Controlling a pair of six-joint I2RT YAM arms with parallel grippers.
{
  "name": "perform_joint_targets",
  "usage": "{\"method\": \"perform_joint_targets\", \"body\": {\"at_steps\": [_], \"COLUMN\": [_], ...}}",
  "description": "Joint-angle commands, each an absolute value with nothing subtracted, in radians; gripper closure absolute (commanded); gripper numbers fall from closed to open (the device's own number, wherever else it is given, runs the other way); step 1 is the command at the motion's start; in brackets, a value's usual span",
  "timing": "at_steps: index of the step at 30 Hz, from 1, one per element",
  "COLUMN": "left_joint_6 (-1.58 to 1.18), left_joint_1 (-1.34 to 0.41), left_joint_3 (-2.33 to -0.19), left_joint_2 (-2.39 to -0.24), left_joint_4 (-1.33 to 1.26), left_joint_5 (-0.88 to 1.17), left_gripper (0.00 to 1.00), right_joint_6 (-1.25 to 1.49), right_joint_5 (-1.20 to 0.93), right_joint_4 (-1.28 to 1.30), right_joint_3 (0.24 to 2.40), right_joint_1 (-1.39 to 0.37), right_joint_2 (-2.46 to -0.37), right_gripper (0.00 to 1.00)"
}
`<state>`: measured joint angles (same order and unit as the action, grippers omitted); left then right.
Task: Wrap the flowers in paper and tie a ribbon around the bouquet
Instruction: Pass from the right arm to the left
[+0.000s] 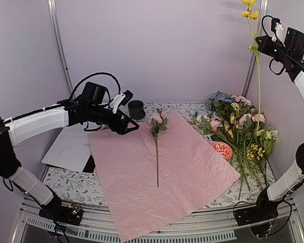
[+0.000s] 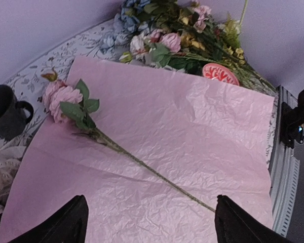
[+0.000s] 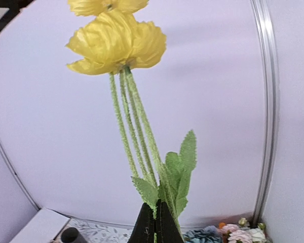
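One thin-stemmed pink bloom (image 2: 61, 96) across crinkled pink paper (image 2: 192, 136); left gripper (image 2: 151, 223) splayed above; right gripper (image 3: 155, 225) pinched on fuzzy green stems (image 3: 137, 131), perhaps three.

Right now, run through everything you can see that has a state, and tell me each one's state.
Paper: spread flat, crinkled.
Pink flower: lying on the paper, bloom at the far end.
Yellow flower: held upright in the air.
Right end effector: shut on the yellow flower's stem.
Left end effector: open, empty, at the paper's far edge.
Flower pile: lying right of the paper.
Mug: upright.
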<state>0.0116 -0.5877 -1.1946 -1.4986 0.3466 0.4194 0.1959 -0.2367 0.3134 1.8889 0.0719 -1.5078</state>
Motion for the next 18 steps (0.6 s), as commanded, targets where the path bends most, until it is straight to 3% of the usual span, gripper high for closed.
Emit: {"method": "perform_joint_targets", "body": {"at_steps": [1, 8, 11, 18], "left_joint_6": [0.014, -0.129, -0.164, -0.286], "left_joint_1": [-0.696, -0.803, -0.841, -0.882], "left_joint_3": [-1.209, -1.219, -1.253, -1.289], "left_joint_2": [-1.389, -1.403, -1.472, -1.612], "left_joint_4": [0.187, -0.125, -0.216, -0.394], "left_joint_5": [0.485, 0.51, 0.484, 0.472], "left_gripper": [0.12, 0.08, 0.01, 0.01], "right_joint_6": [0.379, 0.668, 0.761, 0.906], "right_joint_5": [-0.376, -0.475, -0.448, -0.329], "right_joint_4": [0.264, -0.024, -0.164, -0.511], "right_joint_3": [1.807, 1.589, 1.484, 1.299], "right_joint_1": [0.023, -0.239, -0.365, -0.608], "right_joint_2": [-1.419, -1.29, -1.279, -1.374], "right_gripper": [1.0, 1.0, 1.0, 1.0]}}
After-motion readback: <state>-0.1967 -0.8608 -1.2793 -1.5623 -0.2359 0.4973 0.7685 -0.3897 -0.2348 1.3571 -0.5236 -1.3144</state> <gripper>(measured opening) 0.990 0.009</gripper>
